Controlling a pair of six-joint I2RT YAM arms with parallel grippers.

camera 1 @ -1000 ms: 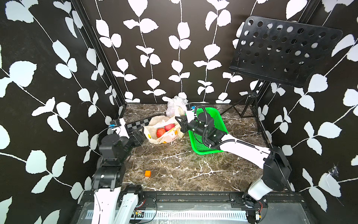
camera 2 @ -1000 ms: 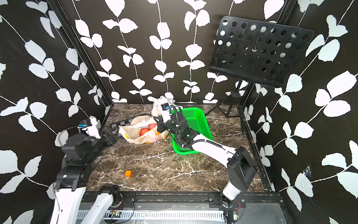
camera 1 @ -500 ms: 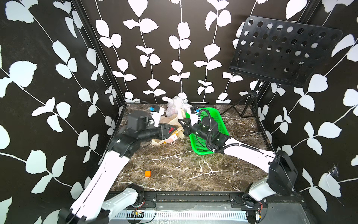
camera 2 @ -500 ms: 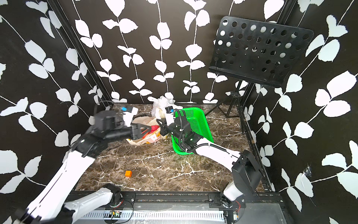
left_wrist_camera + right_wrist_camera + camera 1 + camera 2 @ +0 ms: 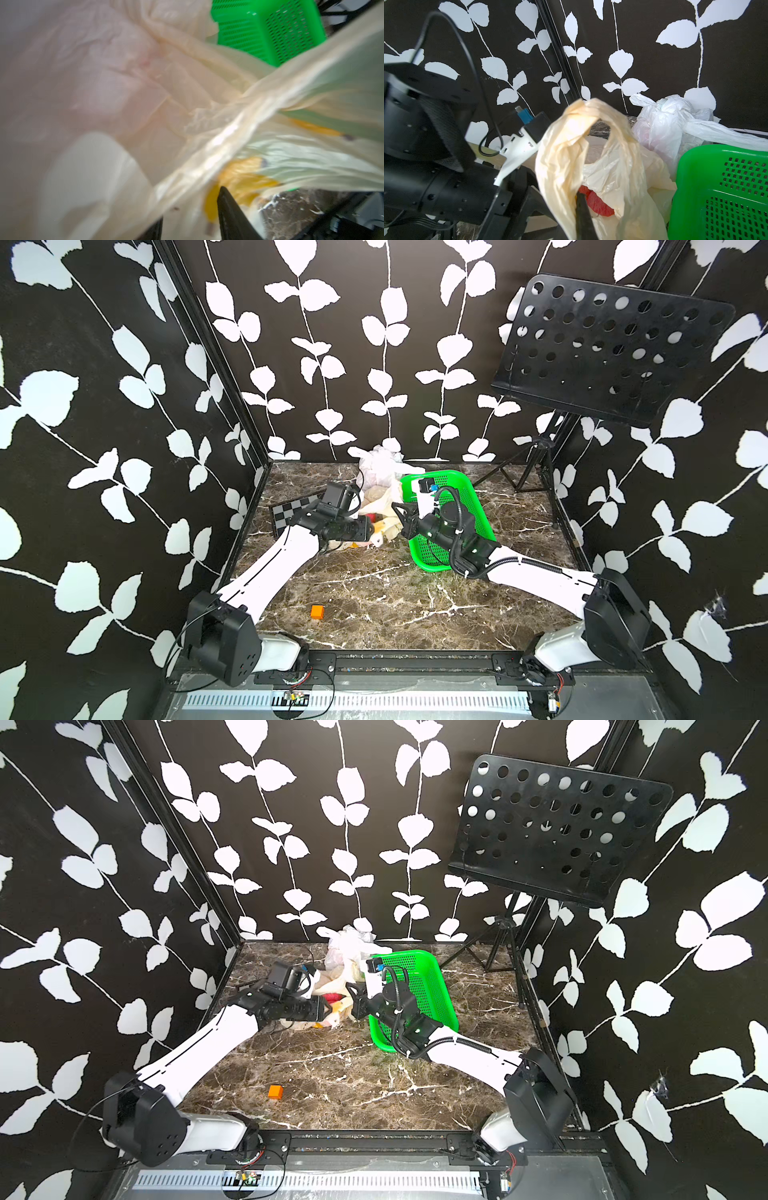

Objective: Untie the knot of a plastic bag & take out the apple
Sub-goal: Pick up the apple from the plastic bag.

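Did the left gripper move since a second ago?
Yes. The left gripper swung from the checkered board toward the green plastic basket, into the cream plastic bag.

Red apple (image 5: 598,204) inside cream plastic bag (image 5: 560,162)

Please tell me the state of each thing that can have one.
cream plastic bag: mouth open, handle lifted
apple: inside the cream plastic bag
white plastic bag: knotted shut
green basket: no contents seen
right fingers: shut on the bag's handle
left fingers: apart, at the bag
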